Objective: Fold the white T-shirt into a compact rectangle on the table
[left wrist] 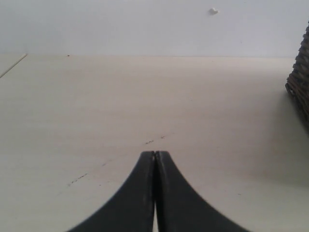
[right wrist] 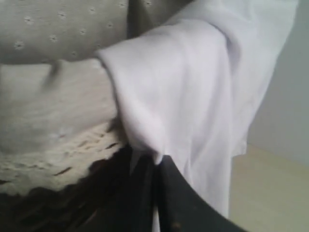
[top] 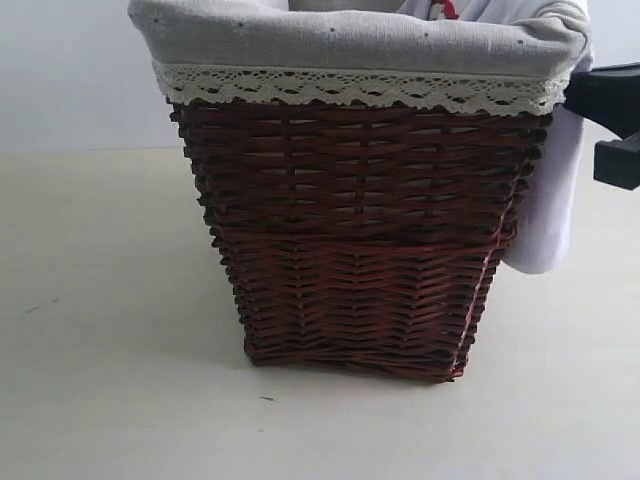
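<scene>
The white T-shirt (top: 545, 200) lies in the wicker basket, and part of it hangs down over the basket's right side. In the right wrist view the shirt (right wrist: 193, 87) drapes over the lined rim, and my right gripper (right wrist: 157, 162) is shut on a pinched fold of the white cloth. From the exterior view that gripper (top: 575, 100) reaches in from the right edge, against the hanging cloth. My left gripper (left wrist: 155, 153) is shut on nothing, well above the bare table (left wrist: 120, 96), and does not show in the exterior view.
A dark brown wicker basket (top: 360, 250) with a grey lace-trimmed liner (top: 340, 40) stands in the middle of the beige table (top: 100, 300). Its corner (left wrist: 300, 82) shows at the edge of the left wrist view. A pale wall rises behind.
</scene>
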Robot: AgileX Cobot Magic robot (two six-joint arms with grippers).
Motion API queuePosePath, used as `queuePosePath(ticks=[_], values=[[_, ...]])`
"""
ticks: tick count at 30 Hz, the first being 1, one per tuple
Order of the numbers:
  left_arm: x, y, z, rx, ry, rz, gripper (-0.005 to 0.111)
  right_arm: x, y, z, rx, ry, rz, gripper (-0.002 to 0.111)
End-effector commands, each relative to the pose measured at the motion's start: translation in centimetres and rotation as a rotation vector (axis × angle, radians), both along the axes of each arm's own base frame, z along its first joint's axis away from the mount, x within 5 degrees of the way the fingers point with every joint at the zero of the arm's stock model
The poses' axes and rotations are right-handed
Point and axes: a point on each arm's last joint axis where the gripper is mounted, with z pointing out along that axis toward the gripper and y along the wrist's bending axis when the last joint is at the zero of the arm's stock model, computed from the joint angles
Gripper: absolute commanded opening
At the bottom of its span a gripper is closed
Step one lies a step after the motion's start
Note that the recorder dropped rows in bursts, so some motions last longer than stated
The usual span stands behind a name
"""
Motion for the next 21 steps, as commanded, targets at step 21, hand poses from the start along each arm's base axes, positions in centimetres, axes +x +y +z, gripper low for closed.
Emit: queuePosePath(ticks=[21], values=[[0.0,0.0,0.0,0.005,-0.011,-0.008,0.0,-3.1,-1.3,22.2,0.231,-0.607,-0.126,0.0]])
